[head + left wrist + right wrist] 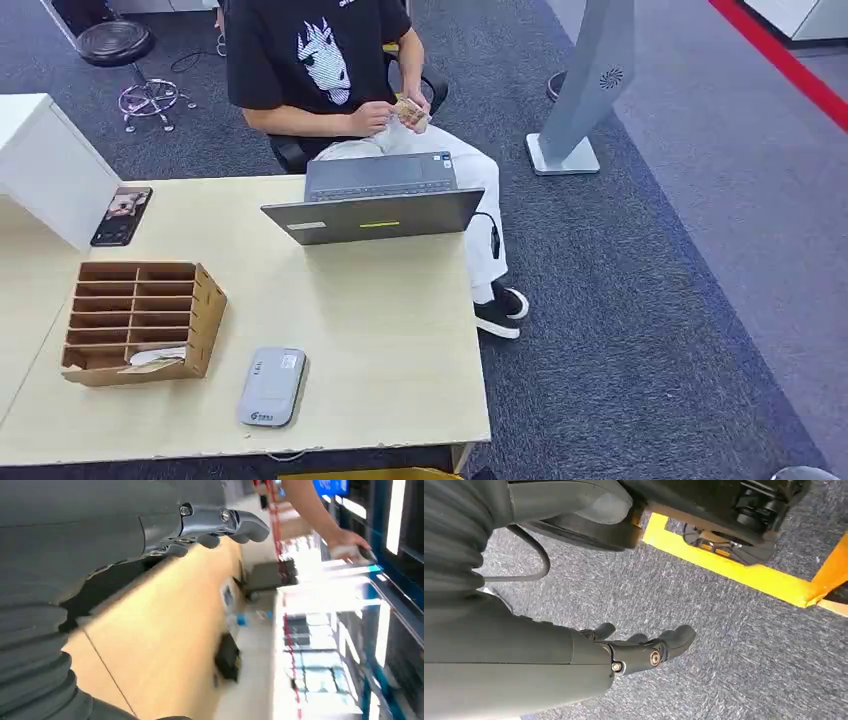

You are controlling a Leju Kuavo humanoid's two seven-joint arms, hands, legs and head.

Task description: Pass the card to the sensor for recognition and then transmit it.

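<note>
A white card lies in the lowest slot of a brown wooden rack at the near left of the tan table. Just right of the rack, near the table's front edge, lies the flat grey sensor. My left hand shows in the left wrist view with its fingers stretched out and nothing in them, beside the tan tabletop. My right hand hangs over the grey carpet, its fingers apart and holding nothing.
An open grey laptop stands at the table's far edge, with a seated person behind it holding a small object. A phone and a white box sit at the far left. A grey stand rises on the carpet to the right.
</note>
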